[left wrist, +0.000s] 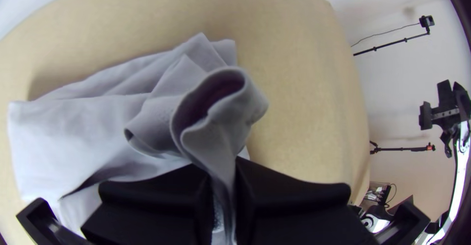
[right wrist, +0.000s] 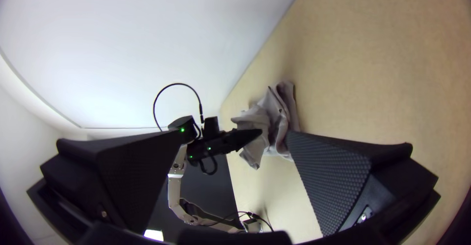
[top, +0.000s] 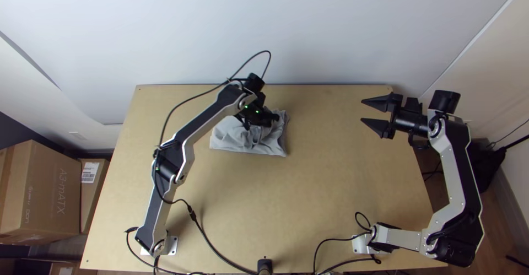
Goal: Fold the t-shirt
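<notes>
The grey t-shirt [top: 248, 140] lies as a small bunched, partly folded bundle at the table's far middle. Over its far part is my left gripper [top: 274, 119]. In the left wrist view a raised, curled fold of the t-shirt [left wrist: 216, 137] is pinched between the fingers of my left gripper [left wrist: 223, 186], which is shut on it. My right gripper [top: 363, 112] stands open above the table's far right, well apart from the cloth. In the right wrist view my right gripper [right wrist: 230, 142] has its fingers wide apart, with the t-shirt [right wrist: 282, 112] farther off beyond them.
The wooden table [top: 330, 198] is bare between the t-shirt and the right arm's base. Black cables [top: 215, 253] run along its near edge. A wall rises behind the far edge, and cardboard boxes [top: 41, 192] stand left of the table.
</notes>
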You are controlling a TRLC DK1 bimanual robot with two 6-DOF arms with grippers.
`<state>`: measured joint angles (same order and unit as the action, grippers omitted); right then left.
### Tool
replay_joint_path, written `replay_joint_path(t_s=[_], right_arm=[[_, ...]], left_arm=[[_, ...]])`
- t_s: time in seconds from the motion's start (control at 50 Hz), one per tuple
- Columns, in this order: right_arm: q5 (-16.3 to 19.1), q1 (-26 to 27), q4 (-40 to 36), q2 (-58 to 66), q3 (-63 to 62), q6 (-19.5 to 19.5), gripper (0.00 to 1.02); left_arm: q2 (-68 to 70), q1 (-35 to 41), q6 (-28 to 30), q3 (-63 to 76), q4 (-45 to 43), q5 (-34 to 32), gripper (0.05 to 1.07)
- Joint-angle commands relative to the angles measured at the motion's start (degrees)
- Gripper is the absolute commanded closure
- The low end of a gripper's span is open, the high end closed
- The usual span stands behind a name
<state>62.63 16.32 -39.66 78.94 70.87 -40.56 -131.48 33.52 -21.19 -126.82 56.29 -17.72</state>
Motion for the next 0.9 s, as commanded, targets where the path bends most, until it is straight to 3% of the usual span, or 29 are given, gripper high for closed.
replay_joint_path(t_s=[0.0,0.04,0.12,0.32,0.54,0.88], right_arm=[[1.09,0.12,0.11,-2.38,-3.55,1.44,0.04],[1.09,-0.23,0.11,-2.91,-4.95,2.06,0.04],[0.56,-2.69,0.28,-3.61,-8.21,3.55,0.04],[-6.82,-13.33,1.95,-3.09,-13.65,6.81,0.04],[-12.09,-23.17,6.96,3.07,-13.39,6.37,0.04],[-14.99,-34.42,13.47,18.53,-6.97,4.17,0.04]], left_arm=[[-2.55,2.34,-2.28,-3.08,-3.38,-0.13,0.18],[-2.9,2.78,-3.68,-3.52,-5.23,-0.13,0.09],[-2.9,3.48,-5.18,-4.13,-8.92,0.58,0.09],[1.58,3.31,-7.2,-4.57,-12.26,2.77,0.09],[9.84,-0.65,-7.11,-2.02,-8.13,2.86,0.09],[21.18,-10.05,-3.33,-0.7,-1.19,2.86,0.09]])
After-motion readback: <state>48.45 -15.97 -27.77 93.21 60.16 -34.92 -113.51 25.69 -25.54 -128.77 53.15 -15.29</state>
